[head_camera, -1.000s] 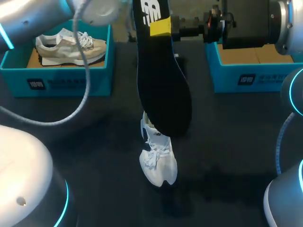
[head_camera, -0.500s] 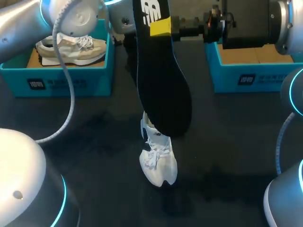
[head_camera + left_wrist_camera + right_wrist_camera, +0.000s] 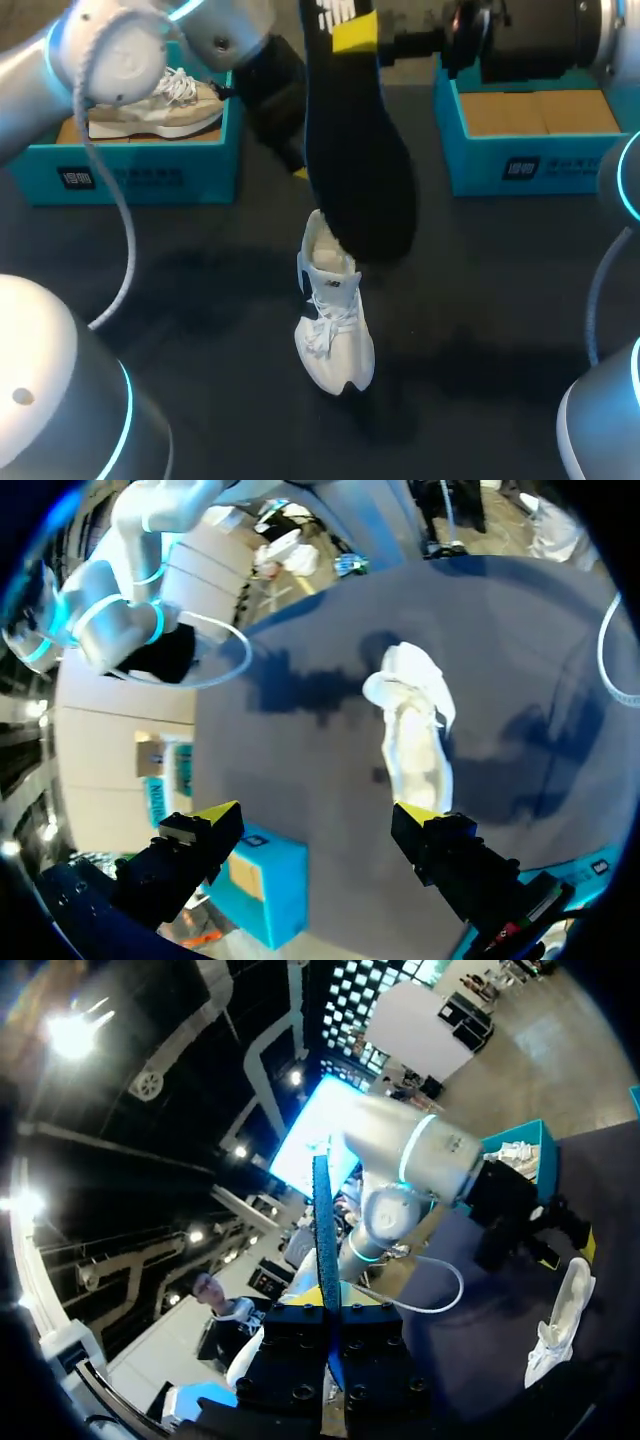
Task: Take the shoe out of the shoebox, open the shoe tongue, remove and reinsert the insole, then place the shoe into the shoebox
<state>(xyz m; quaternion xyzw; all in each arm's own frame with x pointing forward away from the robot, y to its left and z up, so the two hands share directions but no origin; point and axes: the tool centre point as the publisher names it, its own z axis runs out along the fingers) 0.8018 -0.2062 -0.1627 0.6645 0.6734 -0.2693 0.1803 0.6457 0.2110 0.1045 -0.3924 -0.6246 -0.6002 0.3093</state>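
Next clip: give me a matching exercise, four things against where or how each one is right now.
Things:
1. insole
2. white shoe
3. beige shoe
4. left hand

States:
A. in the left box
B. open, over the table
C. resting on the table
D. gripped by the right hand

Pairs: 1-D, 2-C, 3-A, 4-B

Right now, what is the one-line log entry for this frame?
right hand: shut on insole, held above table | left hand: open, shoe ahead | shoe: on table, insole out
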